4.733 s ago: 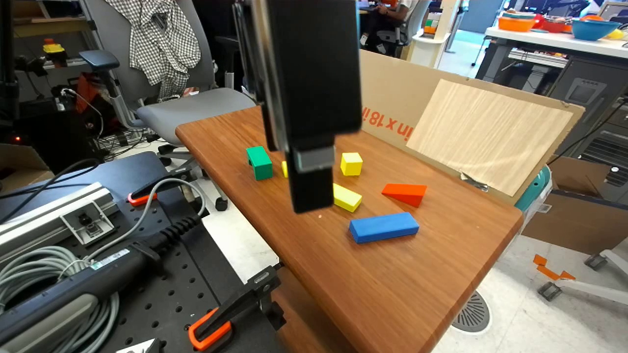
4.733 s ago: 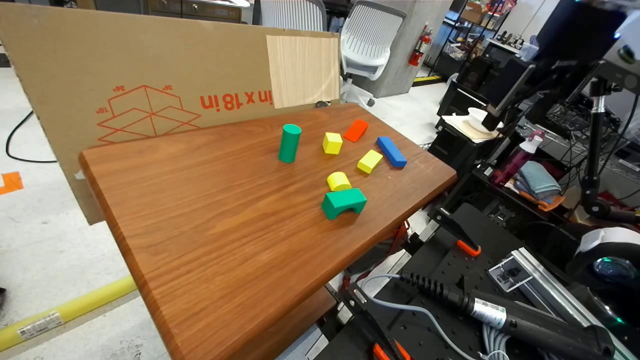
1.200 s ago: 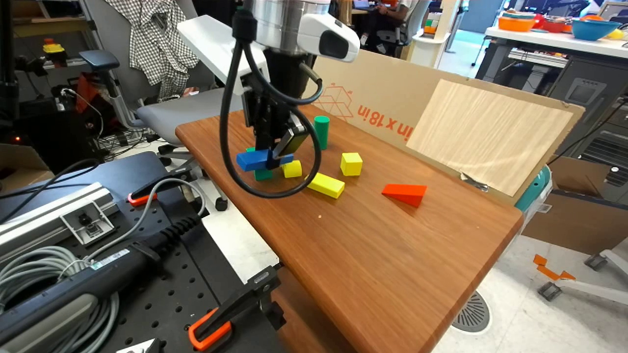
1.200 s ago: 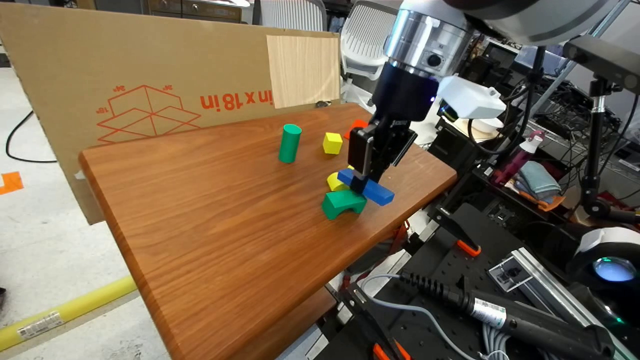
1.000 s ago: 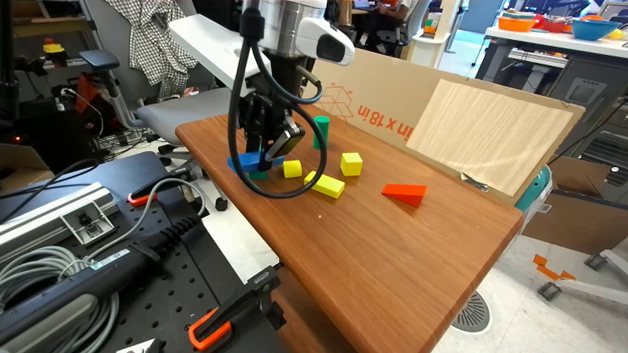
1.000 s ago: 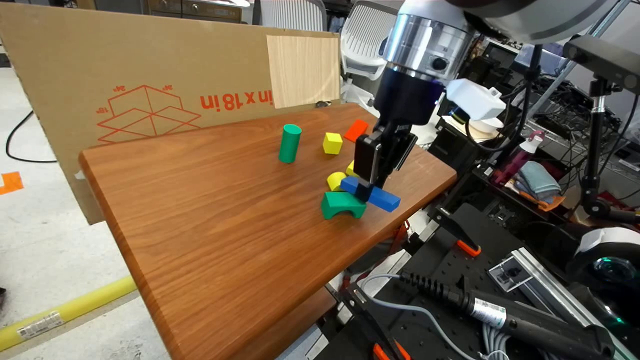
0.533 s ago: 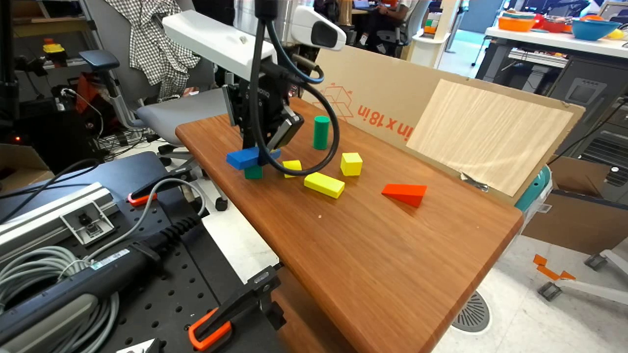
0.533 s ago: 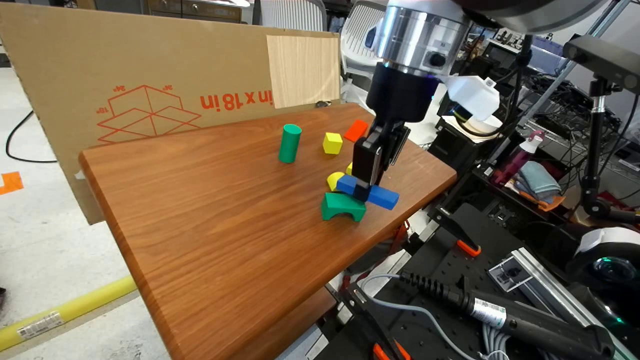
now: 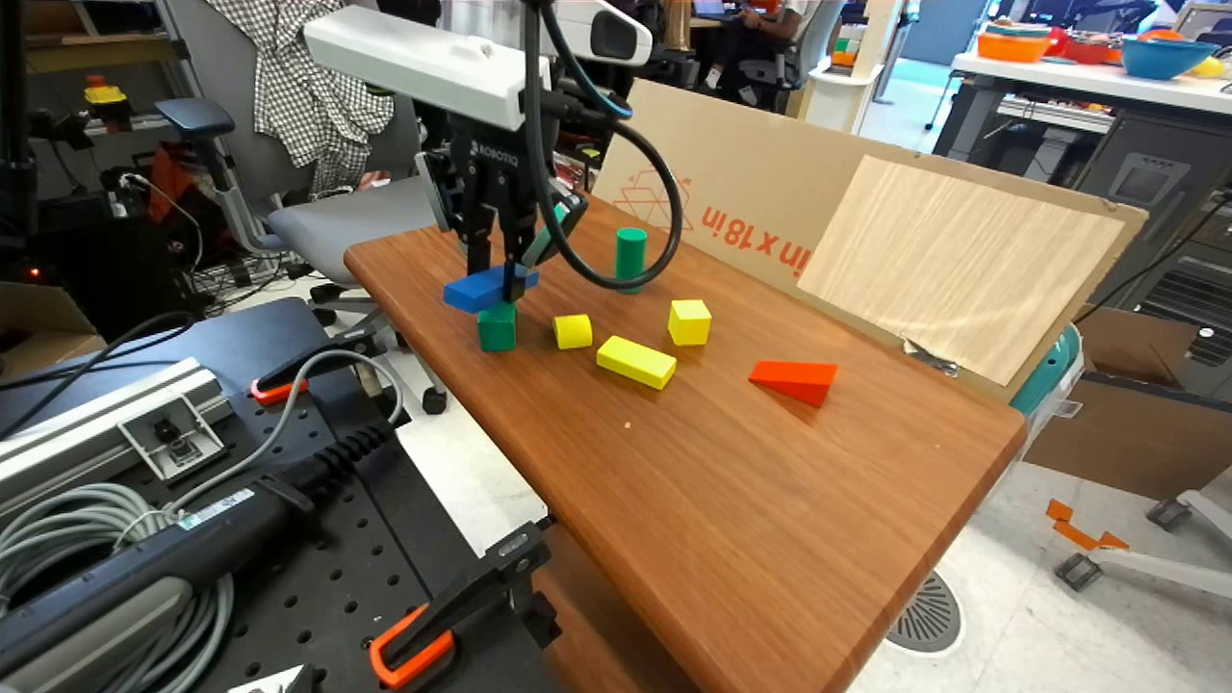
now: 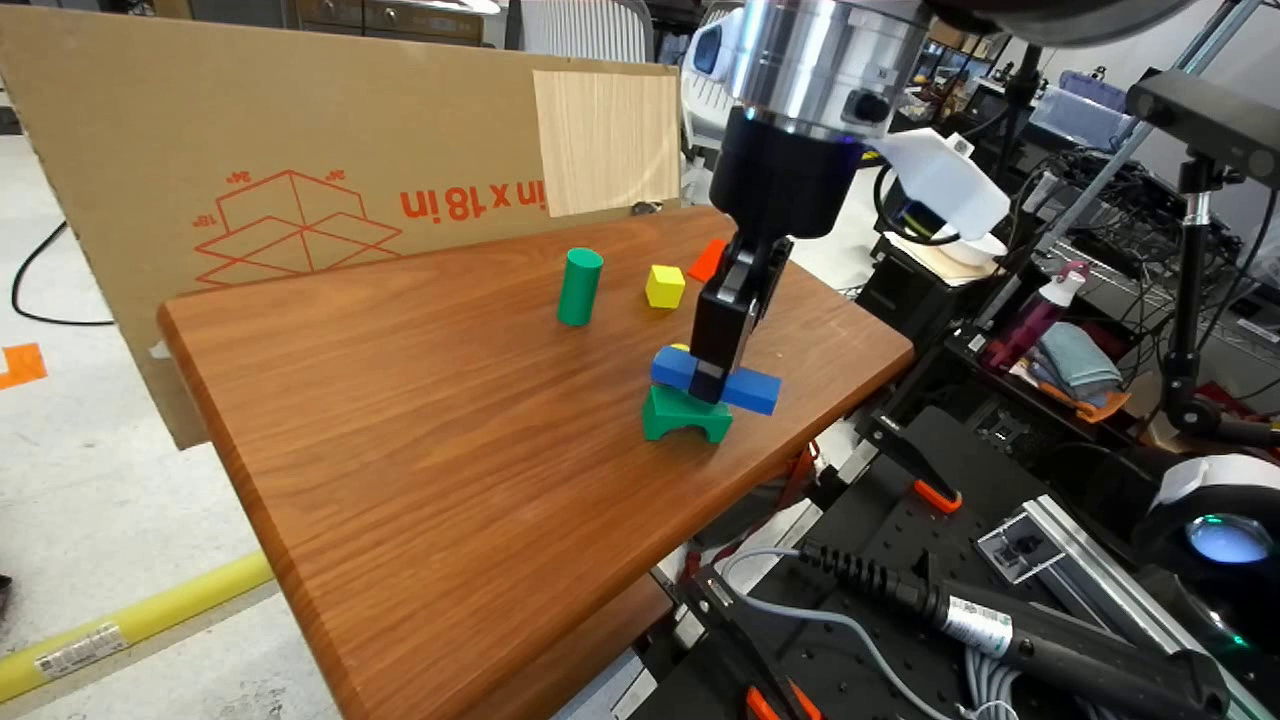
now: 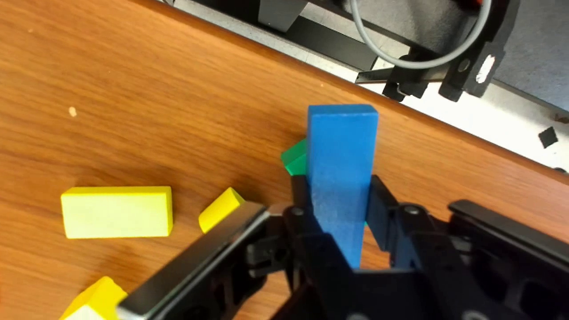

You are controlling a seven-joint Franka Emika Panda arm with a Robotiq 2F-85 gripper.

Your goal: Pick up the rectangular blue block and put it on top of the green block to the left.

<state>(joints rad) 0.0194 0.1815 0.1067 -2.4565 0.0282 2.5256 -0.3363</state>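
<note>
Nearly stacked, just a bit crosswise

Had the rectangular blue bar (image 11: 341,178) pinched between the jaws, gripped across the narrow width somewhere around mid-length, with both ends sticking out. Lined up roughly over the green arch block (image 10: 680,408) in both exterior views. Couldn't tell whether touching or just clear of the top.

Noticed one catch in the wrist view: ran at a slant across the green arch block instead of along it, with a green corner peeking out past one side and only a sliver past the other. Pointed one end toward the nearby edge of the bench (image 11: 186,89), too.

Looked like the placing step, nearly done. Seemed to call for at most a short drop and a gentle release, maybe a small twist first to match long axes. Would've worried most about tipping if let go off-centre.
</note>
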